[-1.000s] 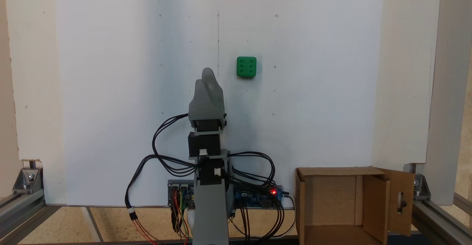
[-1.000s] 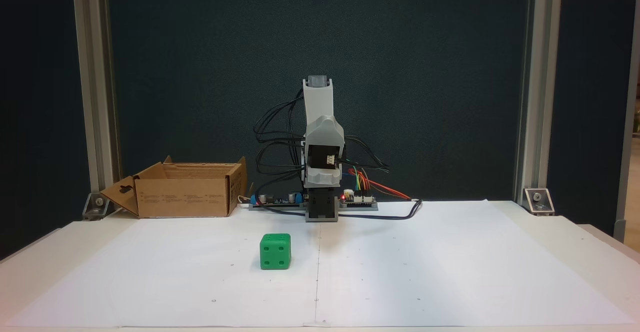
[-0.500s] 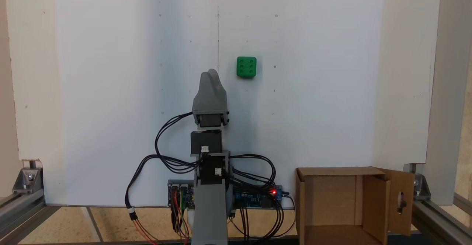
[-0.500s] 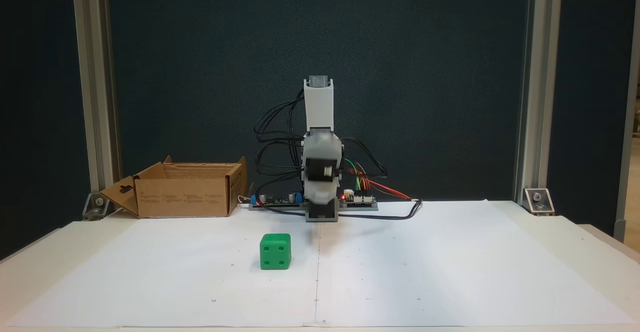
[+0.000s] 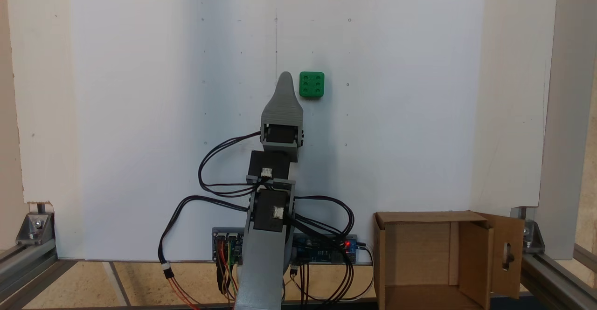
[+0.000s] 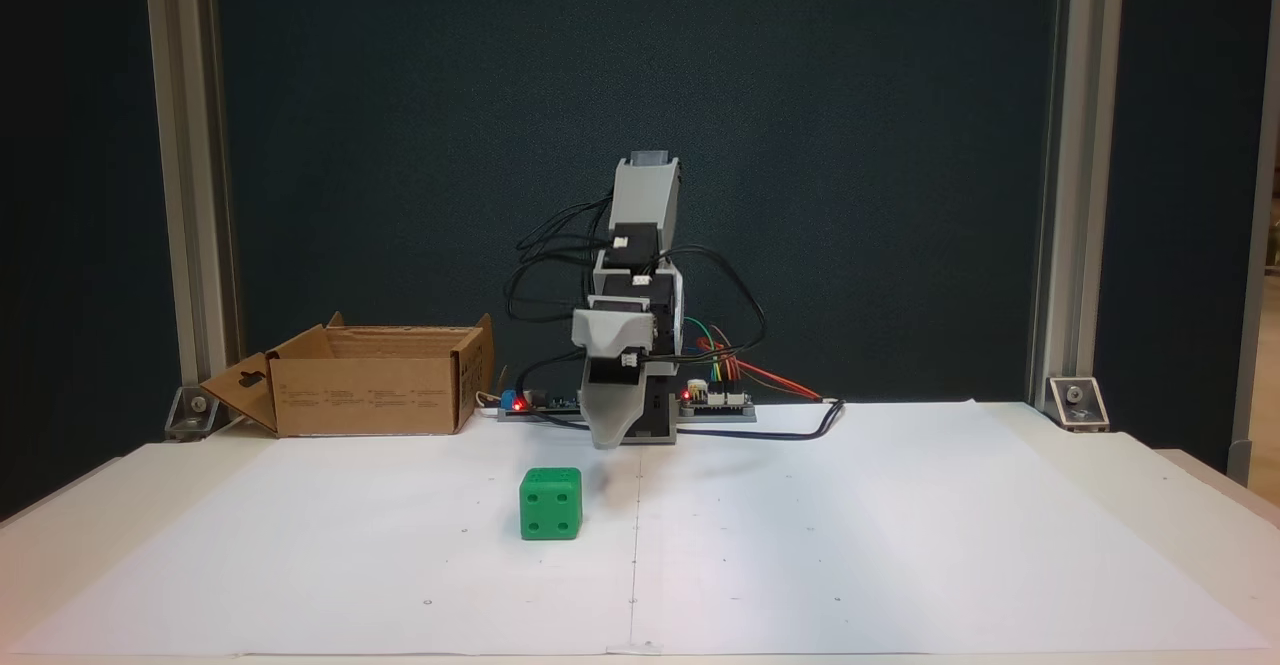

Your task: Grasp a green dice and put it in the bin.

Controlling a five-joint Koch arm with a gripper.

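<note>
Green dice [image 5: 311, 84]: a small bright green plastic cube with rounded corners and sunken pips of the same colour; it sits flat and square on the white paper [image 5: 140, 114], edges lined up with the sheet's edges. Being a cube, it has no long axis. Six pips face up in the view from above, four face the front camera [image 6: 550, 504].

Claw [image 5: 285, 76]: grey plastic, tapering to a single narrow tip in both fixed views [image 6: 607, 442]. The jaws lie one behind the other, so I cannot tell whether they are apart or together. From above the tip is just at 9 o'clock of the dice, not touching it; from the front it hangs above the paper, at about 1 o'clock of the dice.

Bin [image 5: 433, 258]: brown corrugated cardboard box, open on top, one flap folded out with a slot-shaped handle hole (at 5 o'clock of the dice from above). Its side carries small printing [image 6: 372, 397], too fine to read.

Table [image 6: 1150, 485]: pale top under the paper, aluminium profile posts at the corners.

Electronics: circuit boards [image 5: 322, 247] at the arm's base, a red light lit, black and coloured wires looping out.
</note>
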